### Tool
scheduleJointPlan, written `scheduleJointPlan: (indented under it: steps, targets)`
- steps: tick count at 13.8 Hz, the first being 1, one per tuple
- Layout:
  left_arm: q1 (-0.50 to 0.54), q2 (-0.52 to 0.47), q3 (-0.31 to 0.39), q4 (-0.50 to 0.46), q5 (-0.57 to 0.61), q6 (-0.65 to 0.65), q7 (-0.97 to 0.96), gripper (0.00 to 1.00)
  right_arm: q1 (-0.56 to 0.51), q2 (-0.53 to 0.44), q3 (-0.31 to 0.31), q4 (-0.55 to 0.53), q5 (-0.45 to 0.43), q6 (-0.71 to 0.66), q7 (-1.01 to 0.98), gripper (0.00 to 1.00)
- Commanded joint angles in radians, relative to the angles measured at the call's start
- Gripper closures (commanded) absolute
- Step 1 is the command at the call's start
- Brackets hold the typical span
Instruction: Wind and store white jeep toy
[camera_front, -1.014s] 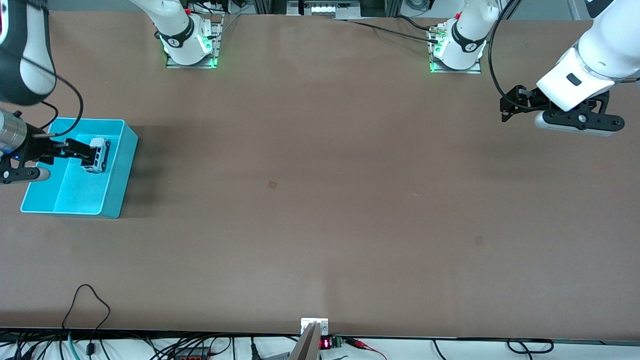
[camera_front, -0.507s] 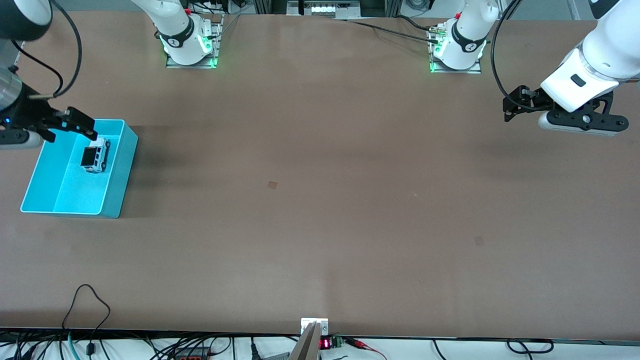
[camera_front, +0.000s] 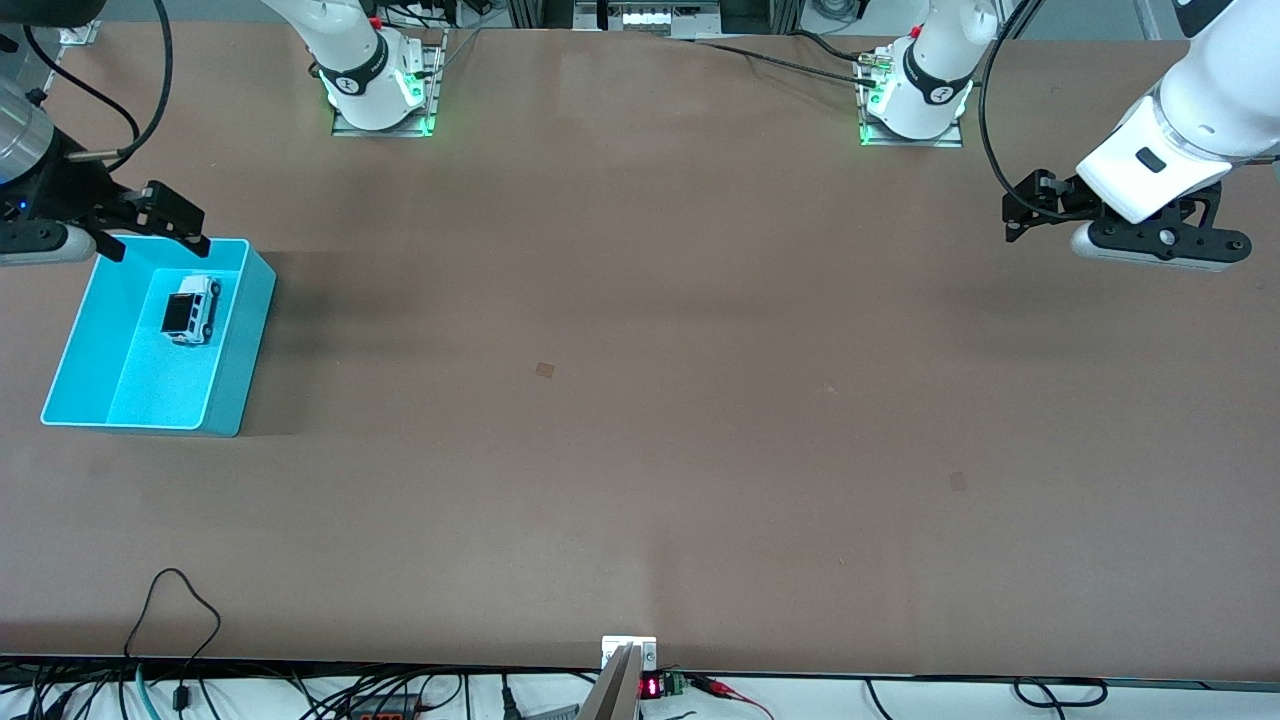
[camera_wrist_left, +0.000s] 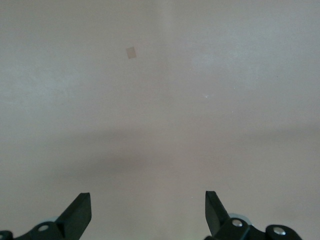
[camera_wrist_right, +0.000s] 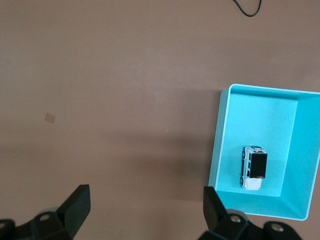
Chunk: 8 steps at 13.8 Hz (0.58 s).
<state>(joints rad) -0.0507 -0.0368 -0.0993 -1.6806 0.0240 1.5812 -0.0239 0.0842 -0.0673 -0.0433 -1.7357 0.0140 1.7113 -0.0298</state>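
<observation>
White jeep toy (camera_front: 191, 309) sits upright in cyan bin (camera_front: 236, 375).

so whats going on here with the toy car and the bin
The white jeep toy sits on its wheels inside the cyan bin at the right arm's end of the table; nothing is touching it. The right end effector is open and empty, over the bin's edge nearest the robots' bases. The left end effector waits open over bare table at the left arm's end. The toy looks stored.
</observation>
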Motion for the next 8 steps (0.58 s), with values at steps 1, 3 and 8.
scheduleJointPlan:
  steps: [1,3,8]
  targets:
    - [0.002,0.008,-0.007,0.024,0.002,-0.018,-0.007,0.00,0.000,-0.017,0.003,0.002,0.008,-0.018,0.005,0.00]
    - [0.002,0.008,-0.008,0.025,0.002,-0.018,-0.007,0.00,0.000,-0.017,0.003,0.002,0.012,-0.021,0.005,0.00]
    - [-0.009,0.012,-0.010,0.028,0.002,-0.014,-0.008,0.00,-0.003,-0.017,-0.003,0.004,0.012,-0.024,0.004,0.00]
